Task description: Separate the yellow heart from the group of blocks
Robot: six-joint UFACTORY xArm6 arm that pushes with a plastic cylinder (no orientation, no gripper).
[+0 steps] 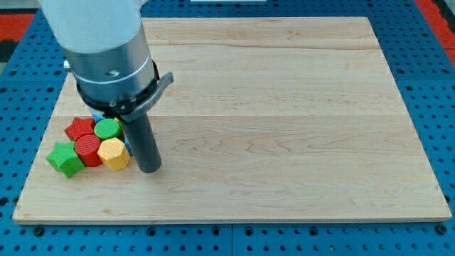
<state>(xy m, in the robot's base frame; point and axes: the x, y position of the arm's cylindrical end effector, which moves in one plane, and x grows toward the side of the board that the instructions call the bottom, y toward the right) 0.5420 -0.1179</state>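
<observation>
The blocks sit bunched together near the board's left edge, low in the view. A yellow block (114, 153), a hexagon, lies at the group's right side, touching a red round block (88, 150) and a green round block (108, 129). A red star-like block (78, 129) is at the upper left, a green star-like block (65, 158) at the lower left. A blue block (95, 115) is mostly hidden under the arm. My tip (148, 168) rests on the board just right of the yellow block, close to it.
The wooden board (284, 107) lies on a blue pegboard surface (434, 107). The arm's large grey body (106, 50) covers the board's top left corner and hides part of the group.
</observation>
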